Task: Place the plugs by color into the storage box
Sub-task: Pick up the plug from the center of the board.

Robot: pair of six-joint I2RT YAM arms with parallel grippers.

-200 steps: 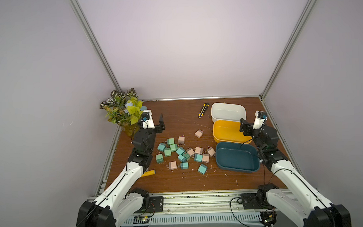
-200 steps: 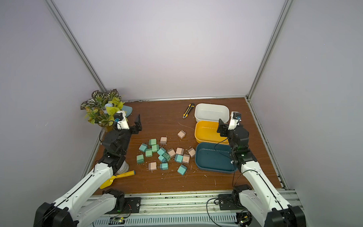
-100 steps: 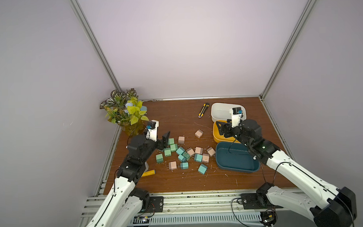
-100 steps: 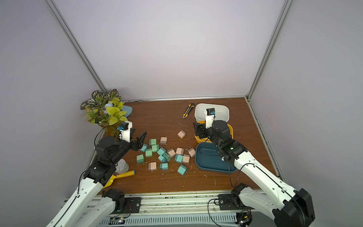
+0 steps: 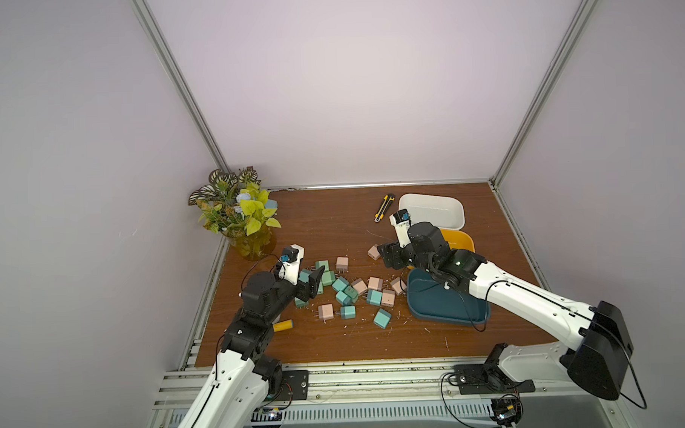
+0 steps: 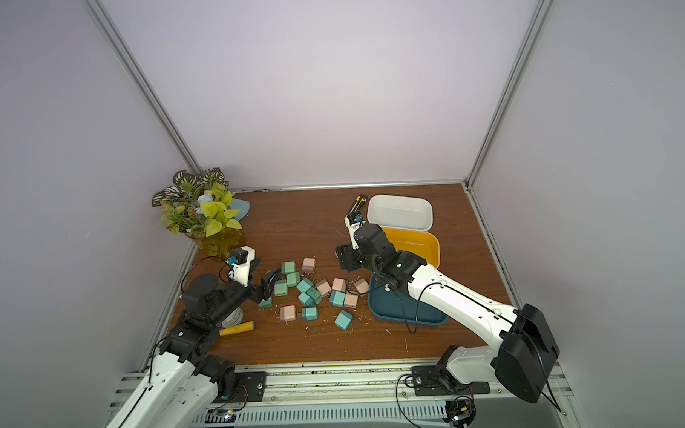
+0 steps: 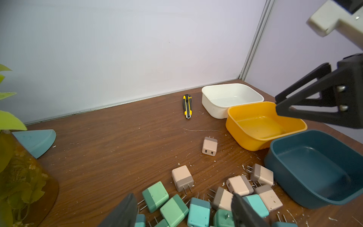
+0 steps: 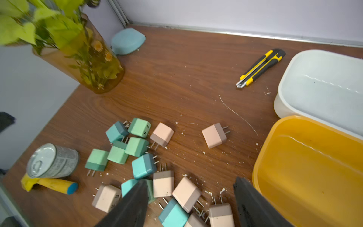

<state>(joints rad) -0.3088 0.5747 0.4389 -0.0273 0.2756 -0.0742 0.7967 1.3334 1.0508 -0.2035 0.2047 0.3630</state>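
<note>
1. Jaws of left gripper [image 7: 183, 198]: apart, clamped on nothing; poised well above the side of the heap farthest from the dark blue box [image 5: 446, 317].
2. Jaws of right gripper [image 8: 191, 180]: apart too, holding nothing; hovering just past the dark blue box's far corner on the left-arm side, close to a lone pink plug [image 5: 373, 252].
3. Plugs [image 5: 351, 297]: teal, mint green and pale pink, jumbled on the table [image 5: 337, 344] just beside the dark blue box on its left-arm side. Nearest pink ones almost at its wall, prongs pointing every way.
4. Yellow box [image 5: 461, 240]: right behind the dark blue box, toward the back wall; white box [image 5: 431, 212] next beyond that.
5. Utility knife [image 5: 384, 208]: farther back than the dark blue box, toward the left-arm side.
6. Potted plant [image 5: 239, 214], tin can [image 8: 52, 161] and yellow-handled tool [image 5: 284, 325]: across the heap from the dark blue box, along the table's left-arm edge.
</note>
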